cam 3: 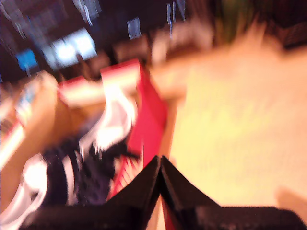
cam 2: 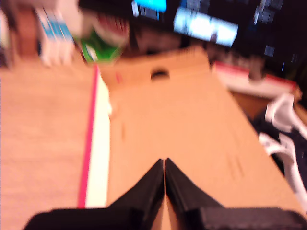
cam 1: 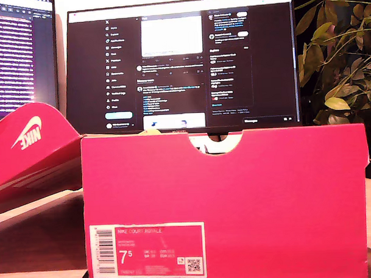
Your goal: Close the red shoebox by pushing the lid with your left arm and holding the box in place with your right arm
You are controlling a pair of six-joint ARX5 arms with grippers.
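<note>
The red box (cam 1: 224, 205) stands on the counter (cam 1: 36, 223) filling the exterior view's middle and right, its size label (cam 1: 147, 250) facing the camera. Its lid (cam 1: 33, 144) is open, tilted up at the exterior view's left, with a monitor (cam 1: 183, 66) behind and a plant (cam 1: 341, 60) at that view's right. My first claw (cam 2: 164, 165) is closed with nothing held, over the lid's brown inside (cam 2: 192, 134). My second claw (cam 3: 159, 163) is closed and empty too, above the box's red wall (cam 3: 148, 115), with a shoe (cam 3: 96, 148) blurred inside
</note>
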